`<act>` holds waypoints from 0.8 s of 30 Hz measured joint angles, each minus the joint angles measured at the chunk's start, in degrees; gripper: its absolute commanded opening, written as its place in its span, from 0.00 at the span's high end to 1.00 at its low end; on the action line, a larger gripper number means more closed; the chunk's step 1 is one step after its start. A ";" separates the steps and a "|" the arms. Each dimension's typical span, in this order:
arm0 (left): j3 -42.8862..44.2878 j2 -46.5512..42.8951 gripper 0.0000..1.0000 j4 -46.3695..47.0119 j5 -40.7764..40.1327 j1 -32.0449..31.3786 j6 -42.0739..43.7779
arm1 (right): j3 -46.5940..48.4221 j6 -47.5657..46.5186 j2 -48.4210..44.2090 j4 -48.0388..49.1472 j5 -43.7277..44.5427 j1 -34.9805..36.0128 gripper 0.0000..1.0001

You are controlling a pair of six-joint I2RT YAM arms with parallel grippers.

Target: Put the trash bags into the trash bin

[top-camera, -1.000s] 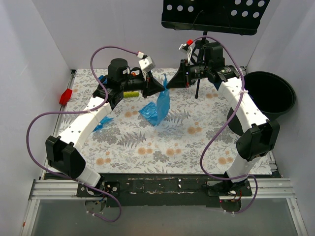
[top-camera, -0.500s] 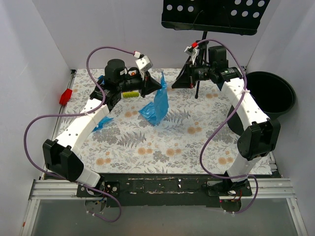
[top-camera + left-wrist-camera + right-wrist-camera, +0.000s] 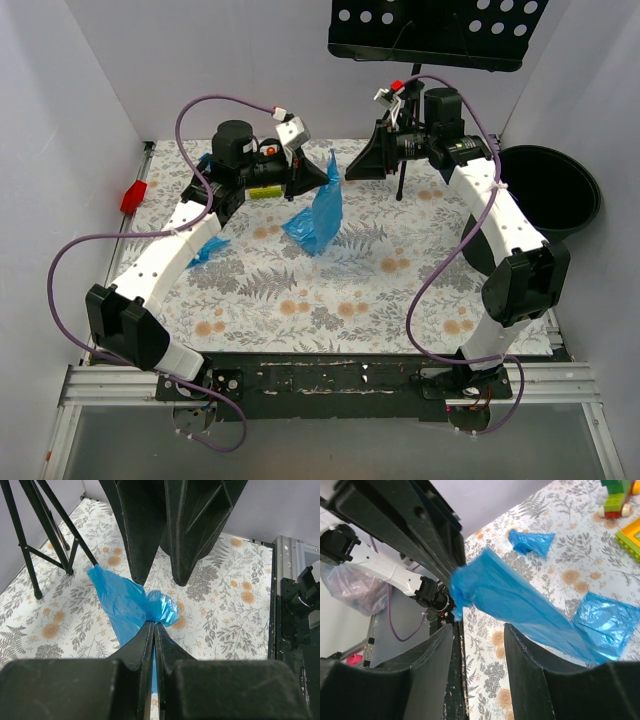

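Observation:
A long blue trash bag [image 3: 322,210] hangs over the middle of the table, pinched at its top by my shut left gripper [image 3: 328,177]. The left wrist view shows my jaws [image 3: 154,624] shut on the bag [image 3: 127,602]. My right gripper [image 3: 350,168] stands open just right of the bag's top, apart from it. Its jaws [image 3: 479,630] have nothing between them, and the bag [image 3: 520,605] stretches across just beyond their tips. A second bag [image 3: 205,250] lies flat on the left, and a small blue wad [image 3: 530,540] lies farther back. The black trash bin [image 3: 545,185] stands at the table's right edge.
A black music stand [image 3: 430,30] on a tripod [image 3: 400,180] stands at the back, close behind my right gripper. Coloured toy blocks [image 3: 617,500] sit at the back left of the table. A red object [image 3: 133,195] is fixed on the left wall.
My right gripper has drawn back to the right from the bag's top and opened. The left gripper keeps its hold, with the bag hanging as before.

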 measured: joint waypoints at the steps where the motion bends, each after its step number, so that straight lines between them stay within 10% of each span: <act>1: 0.00 0.09 1.00 -0.11 0.33 0.00 0.15 | 0.31 0.17 0.00 0.42 -0.39 0.35 0.48; 10: 0.48 1.57 1.00 -1.38 1.84 0.00 0.59 | 2.25 1.51 1.75 3.06 -1.51 2.93 0.61; 13: 0.70 1.95 1.00 -1.70 2.10 0.00 0.59 | 2.38 1.68 2.99 3.19 -1.40 2.95 0.98; 21: 2.21 2.32 0.91 -2.03 2.01 0.00 0.35 | 2.38 1.90 3.98 3.28 -2.03 2.95 0.99; 24: 2.82 3.04 0.72 -1.70 2.23 0.00 0.28 | 2.38 1.75 3.98 3.26 -2.12 2.95 0.99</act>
